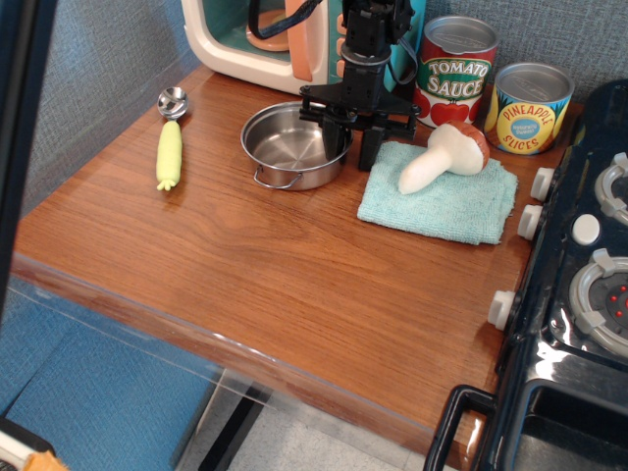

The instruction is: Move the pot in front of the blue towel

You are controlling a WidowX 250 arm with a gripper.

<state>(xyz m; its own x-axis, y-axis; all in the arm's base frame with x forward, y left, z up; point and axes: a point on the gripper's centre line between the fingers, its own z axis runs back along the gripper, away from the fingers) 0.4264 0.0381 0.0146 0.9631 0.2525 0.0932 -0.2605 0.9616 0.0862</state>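
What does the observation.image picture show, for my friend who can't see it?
A black robot gripper reaches down at the right rim of a small steel pot on a wooden table, one of its fingers inside the pot and the other outside. Right of the pot, a toy mushroom lies on a blue towel.

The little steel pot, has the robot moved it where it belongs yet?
Not yet. The small round stainless-steel pot sits left of the light aqua-blue folded towel. The black gripper straddles its right rim, looking ready to grasp. Lifting and placing in front of the towel remain.
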